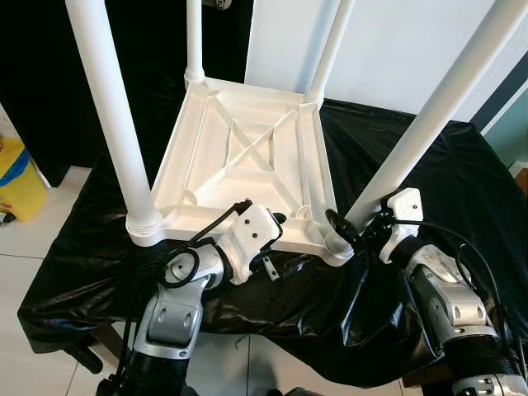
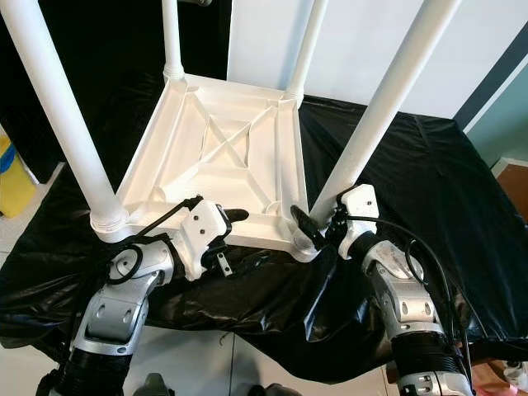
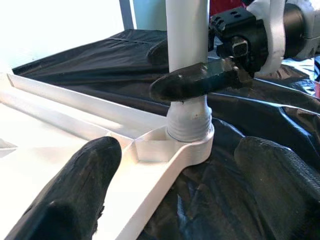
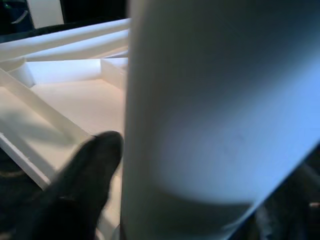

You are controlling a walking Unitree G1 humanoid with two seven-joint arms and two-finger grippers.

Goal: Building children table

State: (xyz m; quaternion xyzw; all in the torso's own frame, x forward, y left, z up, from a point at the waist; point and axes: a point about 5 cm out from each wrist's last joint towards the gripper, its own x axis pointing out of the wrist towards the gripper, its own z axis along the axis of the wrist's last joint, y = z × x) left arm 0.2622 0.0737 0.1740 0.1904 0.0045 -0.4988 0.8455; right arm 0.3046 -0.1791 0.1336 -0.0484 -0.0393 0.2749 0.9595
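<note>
A white plastic children's table [image 1: 239,148] lies upside down on a black sheet [image 1: 429,173], with its legs pointing up. My right gripper [image 1: 346,231] is shut on the near right leg [image 1: 437,107] just above its threaded base [image 3: 190,122]; one of its fingers [image 3: 200,80] crosses the front of the leg. My left gripper [image 1: 276,223] is open at the tabletop's near rim, beside that corner. One finger [image 3: 85,190] rests over the white underside, the other finger [image 3: 280,190] over the black sheet.
The near left leg [image 1: 111,115] and two far legs [image 1: 194,41] stand in their corner sockets. The sheet hangs over the support's front edge. A yellow bag [image 1: 16,177] sits on the tiled floor at left. A white wall [image 1: 396,49] rises behind.
</note>
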